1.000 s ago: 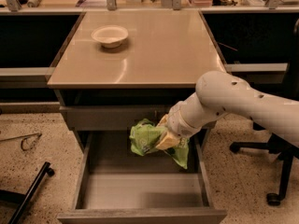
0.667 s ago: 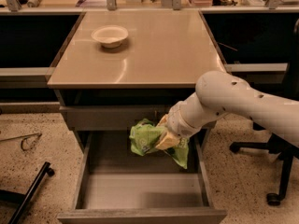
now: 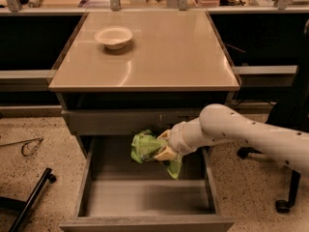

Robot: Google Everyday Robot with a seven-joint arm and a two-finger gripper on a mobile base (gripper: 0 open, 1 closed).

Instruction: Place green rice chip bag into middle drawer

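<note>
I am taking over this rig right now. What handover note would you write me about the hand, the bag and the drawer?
Hand: shut on the green rice chip bag, held over the rear part of the open middle drawer.
Done: bag grasped, drawer open.
Left: lower the bag, release it on the drawer floor, pull the arm back.
The white bowl stands on the table top, not involved.
</note>
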